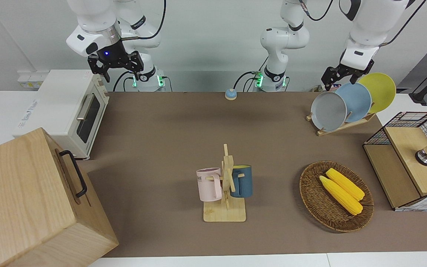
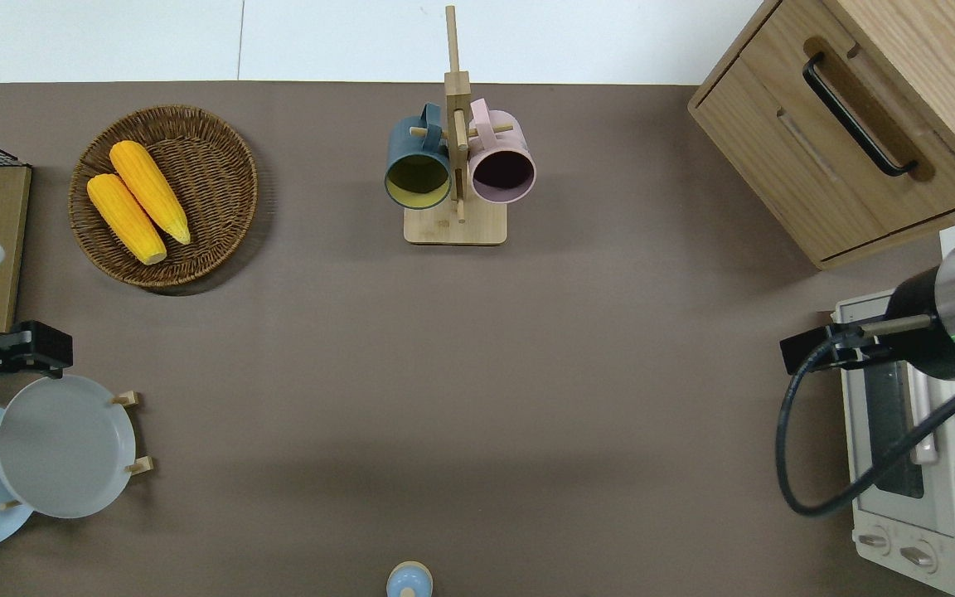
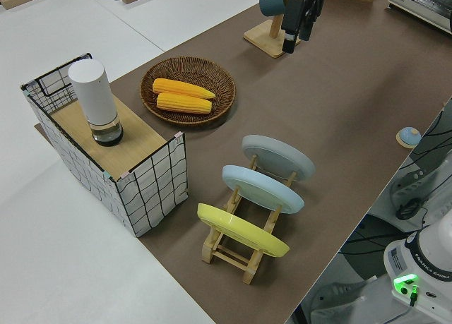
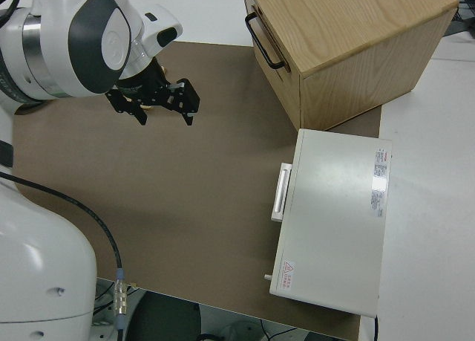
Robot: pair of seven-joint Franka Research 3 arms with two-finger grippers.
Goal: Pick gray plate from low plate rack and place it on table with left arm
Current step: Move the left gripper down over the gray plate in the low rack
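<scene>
brown table (image 1: 169,126), white edges; gray plate (image 1: 328,111) racked.

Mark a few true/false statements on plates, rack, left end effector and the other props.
1. The gray plate stands in the low plate rack. True.
2. The left end effector grips the gray plate. False: it holds nothing and hangs above the rack, with no contact visible.
3. The yellow plate sits at the rack's end toward the basket. False: the gray plate does; the sky-blue plate is in the middle.
4. Two corn cobs lie in the basket. True.
5. Both mugs lie on the table. False: the pink mug and the blue mug hang on the mug tree.
</scene>
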